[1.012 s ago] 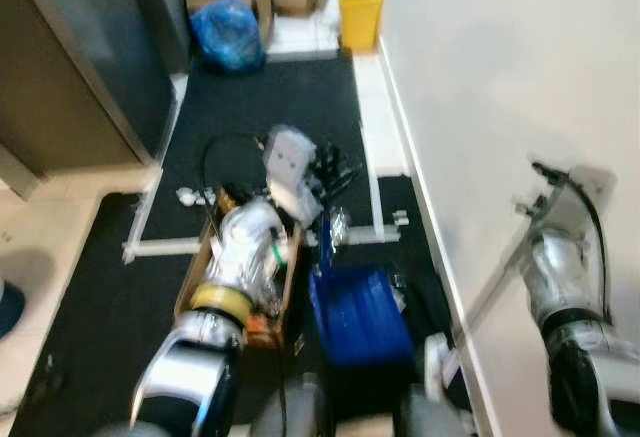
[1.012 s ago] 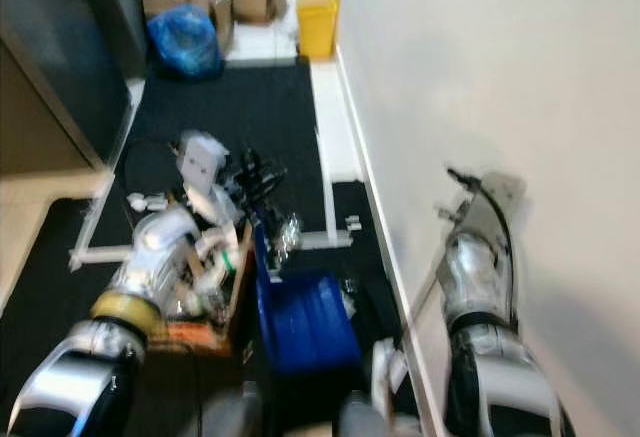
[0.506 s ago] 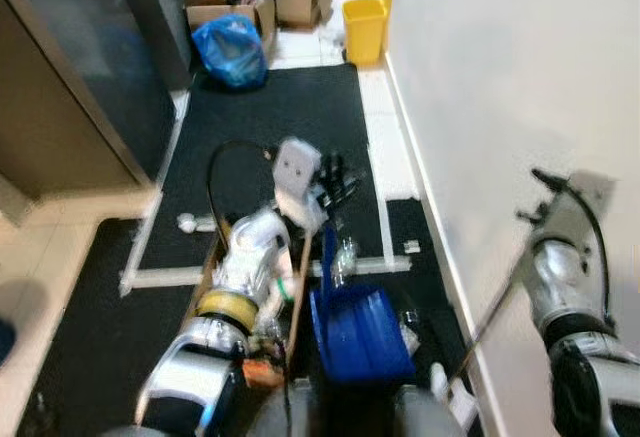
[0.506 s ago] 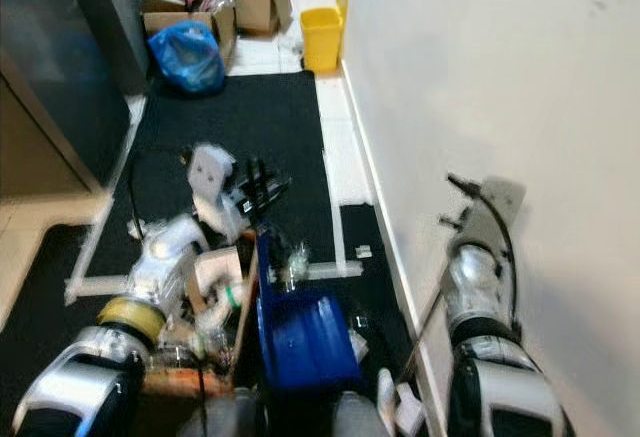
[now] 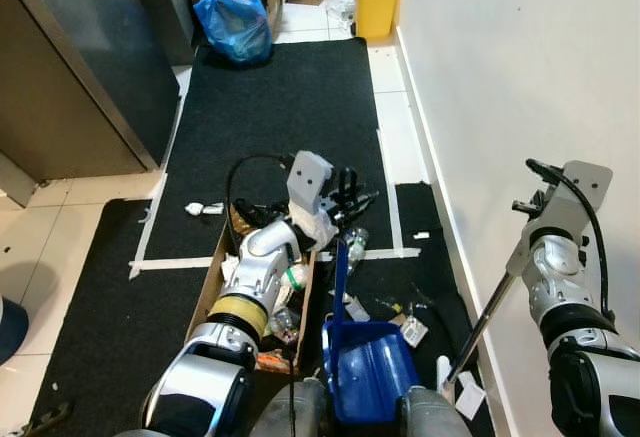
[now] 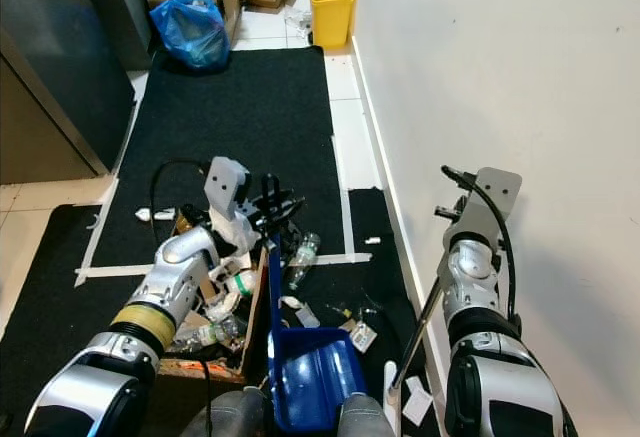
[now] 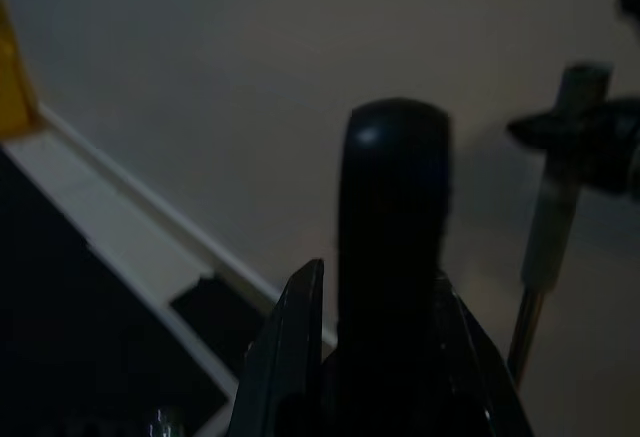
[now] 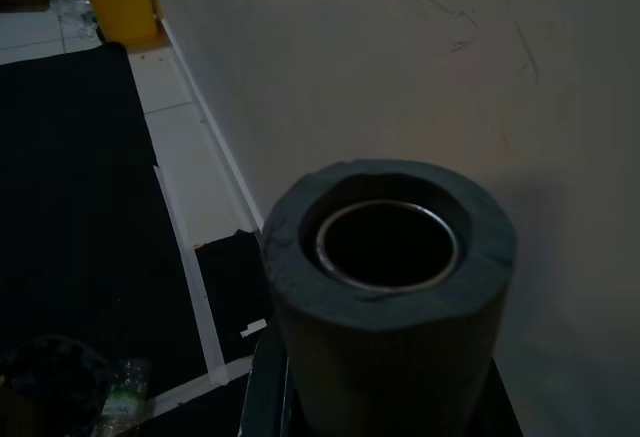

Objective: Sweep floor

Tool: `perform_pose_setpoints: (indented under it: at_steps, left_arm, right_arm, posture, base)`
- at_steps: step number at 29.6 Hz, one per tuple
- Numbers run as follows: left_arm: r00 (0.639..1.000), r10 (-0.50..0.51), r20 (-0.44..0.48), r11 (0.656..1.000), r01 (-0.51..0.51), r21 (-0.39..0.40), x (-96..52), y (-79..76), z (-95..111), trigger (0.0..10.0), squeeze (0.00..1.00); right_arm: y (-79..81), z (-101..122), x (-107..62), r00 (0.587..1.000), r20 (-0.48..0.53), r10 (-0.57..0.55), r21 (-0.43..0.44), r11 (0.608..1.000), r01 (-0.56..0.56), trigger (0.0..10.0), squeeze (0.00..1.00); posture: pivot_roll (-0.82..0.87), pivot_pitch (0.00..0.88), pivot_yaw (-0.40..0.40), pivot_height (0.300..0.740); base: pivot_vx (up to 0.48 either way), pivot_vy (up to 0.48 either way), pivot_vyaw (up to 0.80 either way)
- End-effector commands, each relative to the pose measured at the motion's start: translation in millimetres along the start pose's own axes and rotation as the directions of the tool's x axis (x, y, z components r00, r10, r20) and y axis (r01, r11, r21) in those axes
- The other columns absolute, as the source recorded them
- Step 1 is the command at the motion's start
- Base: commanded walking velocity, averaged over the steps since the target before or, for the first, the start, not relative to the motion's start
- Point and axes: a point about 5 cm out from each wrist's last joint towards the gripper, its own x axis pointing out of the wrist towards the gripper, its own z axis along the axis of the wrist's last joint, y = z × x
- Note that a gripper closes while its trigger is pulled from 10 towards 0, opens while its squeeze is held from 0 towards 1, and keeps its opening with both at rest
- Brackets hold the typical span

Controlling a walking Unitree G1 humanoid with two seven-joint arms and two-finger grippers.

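Both grippers stay clamped: left gripper (image 5: pixel 345 189) on dustpan (image 5: pixel 365 367), now nearer, right gripper (image 5: pixel 528 242) on broom (image 5: pixel 480 325).

Both arms are silver with black joint sections, the left arm (image 5: pixel 250 282) ringed by a yellow band at the forearm, each wrist capped by a grey camera block with a looping black cable, the left gripper (image 5: pixel 350 197) black-fingered.
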Motion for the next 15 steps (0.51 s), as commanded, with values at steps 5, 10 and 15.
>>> perform_pose_setpoints:
  at_steps: [5,10,15]
  left_arm:
    - [0.962,0.273,-0.019,0.961,-0.272,0.056,-27.0,31.9,-8.3,10.0,0.0]
    - [0.905,0.425,0.029,0.9,-0.425,0.096,-47.1,56.6,0.7,10.0,0.0]
    - [0.766,0.636,0.09,0.748,-0.642,0.168,-82.5,86.8,9.2,10.0,0.0]
  right_arm:
    - [-4.2,4.6,-0.1,0.999,0.038,-0.005,0.002,1.0,0.005,10.0,0.0]
    - [-3.5,4.0,-0.5,0.999,0.037,-0.003,0.003,1.0,0.003,10.0,0.0]
    - [-1.0,4.8,-0.5,0.999,0.04,0.005,0.006,1.0,-0.005,10.0,0.0]
  posture:
    - [0.02,0.035,0.028,0.74]
    - [0.03,0.039,0.023,0.74]
    - [0.03,0.041,0.024,0.74]
  base:
    - [0.0,0.0,0.0]
    - [0.0,0.0,0.0]
    - [0.0,0.0,0.0]
